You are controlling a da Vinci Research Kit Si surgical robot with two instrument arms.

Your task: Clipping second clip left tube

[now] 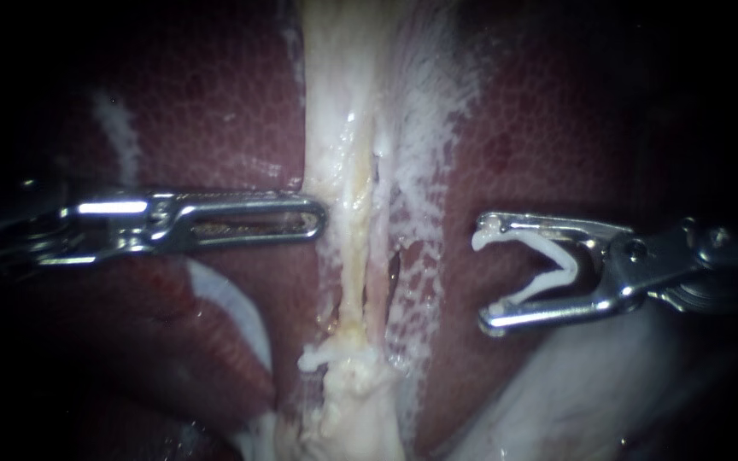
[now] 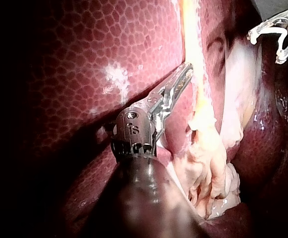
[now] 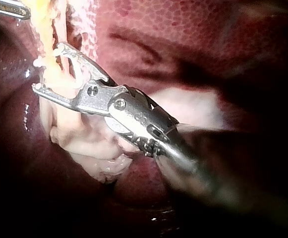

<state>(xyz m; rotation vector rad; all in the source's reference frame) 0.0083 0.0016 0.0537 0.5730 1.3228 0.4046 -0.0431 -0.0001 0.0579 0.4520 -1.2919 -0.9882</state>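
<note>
The endoscope view gives us the gap that the wrist cameras hide. Our right instrument's end effector (image 1: 482, 275) stands apart from the tube (image 1: 350, 256), off to its right over the liver (image 1: 172, 128). Its jaws are spread wide and pinch an open white clip (image 1: 530, 239), one leg lying along each jaw, with the clip's mouth facing the tube.

In the right wrist view the same end effector (image 3: 47, 67) seems to sit right at the tube (the pale strand runs just past the jaw tips), so we cannot judge the gap there.

Our left instrument's end effector (image 1: 316, 220) reaches in from the tube's other side, jaws pressed together and holding nothing, its tip touching the tube's edge. The left wrist view shows that tip (image 2: 187, 68) lying against the strand, with the clip well ahead of it.
</note>
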